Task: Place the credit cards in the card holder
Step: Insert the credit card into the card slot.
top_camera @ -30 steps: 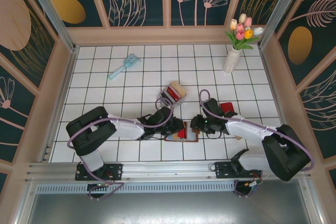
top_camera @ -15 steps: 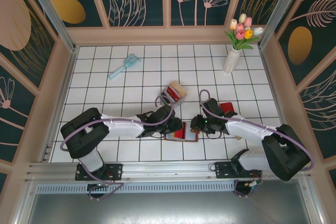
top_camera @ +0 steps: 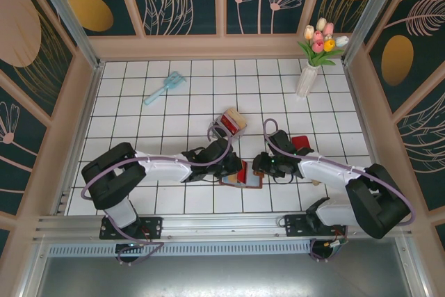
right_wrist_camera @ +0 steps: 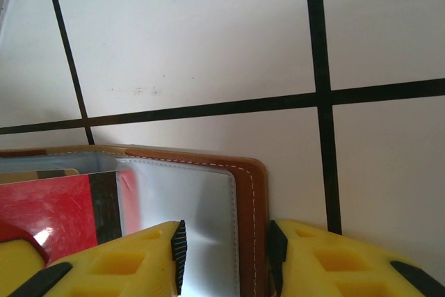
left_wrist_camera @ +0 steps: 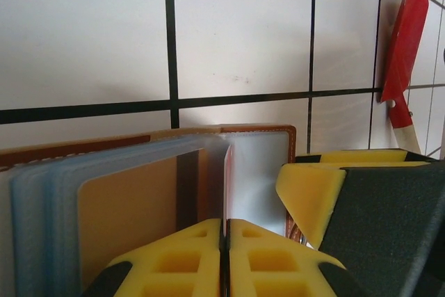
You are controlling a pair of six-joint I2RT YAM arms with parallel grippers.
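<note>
Near edge: both arms reach in over the white tiled surface [top_camera: 139, 123] and meet at the card holder [top_camera: 242, 180], which lies open just ahead of their bases.

Left claw [left_wrist_camera: 224, 231]: pads pressed together, with the thin edge of the red card [right_wrist_camera: 55, 213] rising from between them, so I read it as clamped on that card. The card stands in the holder's clear sleeves, beside a tan card [left_wrist_camera: 132, 213] already seated.

Right claw [right_wrist_camera: 227, 238]: jaws apart, straddling the holder's brown stitched right edge. Whether the tips press down on it I cannot tell.

Step in hand, as I judge it: seating the red card in its sleeve. To do it well, keep the card square to the slot mouth and push along the sleeve, not down. The right claw should brace the holder so it cannot skate on the tiles.

Views: the left wrist gives the card edge-on, so its tilt is readable. The right wrist gives its red face and black stripe, so its depth in the sleeve is readable. From above, the arms cover much of the holder.

Farther out: red scoop [left_wrist_camera: 403, 46] just right of the right claw, then the clear tray [top_camera: 243, 122] with what look like further cards [top_camera: 224, 127]. Beyond them are a blue brush [top_camera: 165, 89] and a vase [top_camera: 306, 80] of tulips [top_camera: 320, 38].
</note>
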